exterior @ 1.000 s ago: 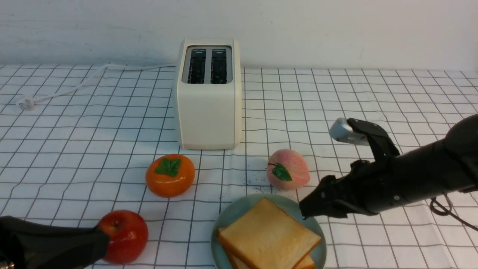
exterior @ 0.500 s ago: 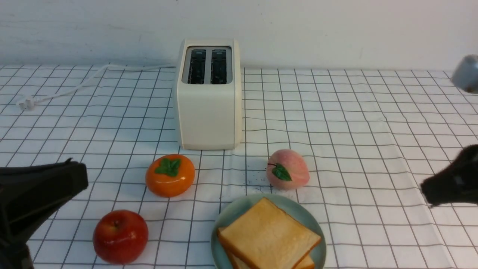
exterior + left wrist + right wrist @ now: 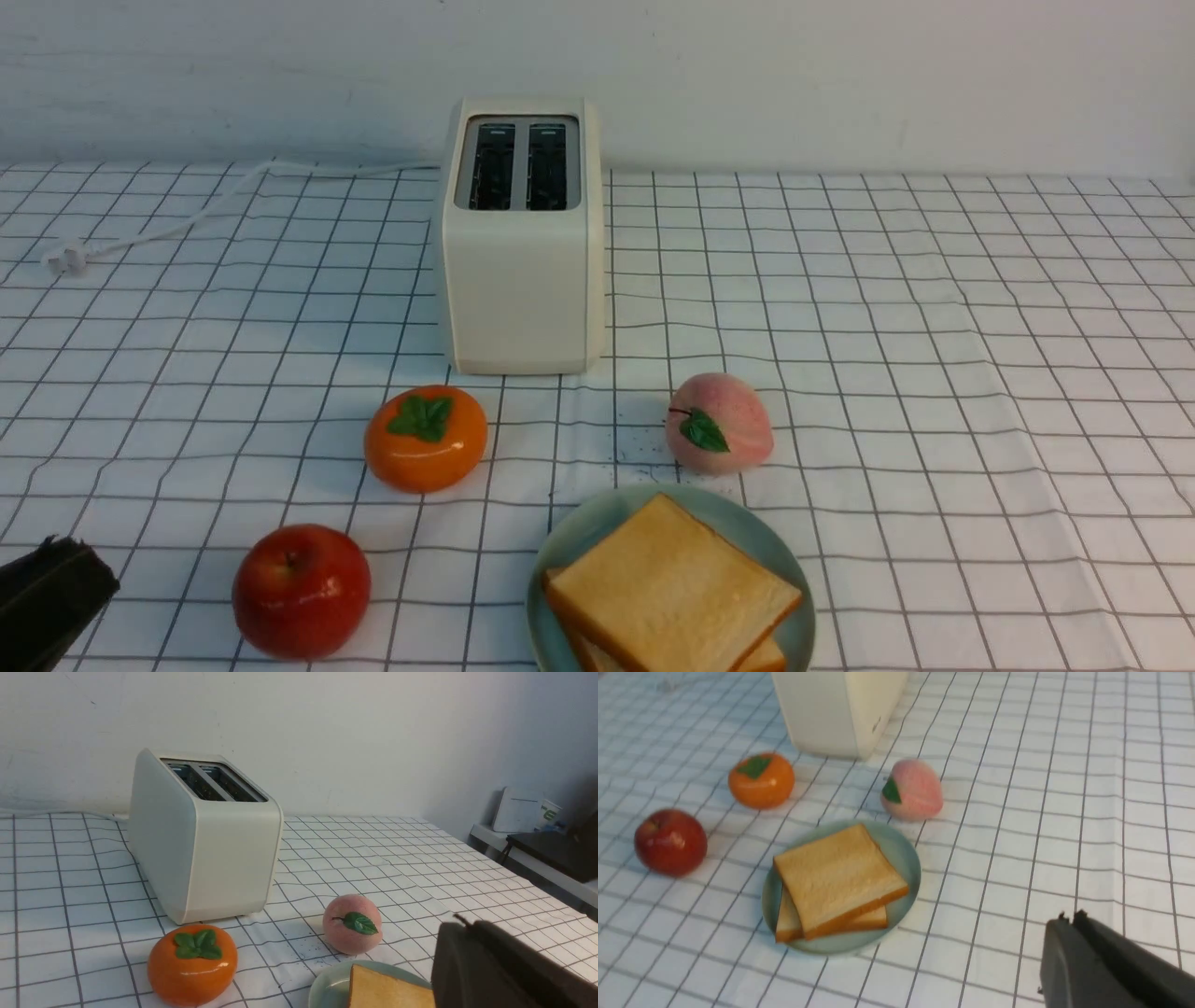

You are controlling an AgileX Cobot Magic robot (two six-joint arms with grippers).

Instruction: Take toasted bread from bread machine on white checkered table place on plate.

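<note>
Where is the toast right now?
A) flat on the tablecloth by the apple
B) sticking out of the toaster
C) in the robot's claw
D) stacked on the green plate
D: both slices of toast lie stacked on the green plate, and the two slots of the toaster are empty.

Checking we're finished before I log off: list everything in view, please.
plate: one, mint green, near centre
toasted bread: two, golden, stacked on the plate
bread machine: one, cream, far centre, slots empty
cord: one, white, far left
persimmon: one, orange, before the bread machine
peach: one, pink, just behind the plate
apple: one, red, near left
table: one, white checkered, under everything
left gripper: one, black, near-left corner, shut, empty
right gripper: one, black, only in its wrist view, shut, empty
</note>
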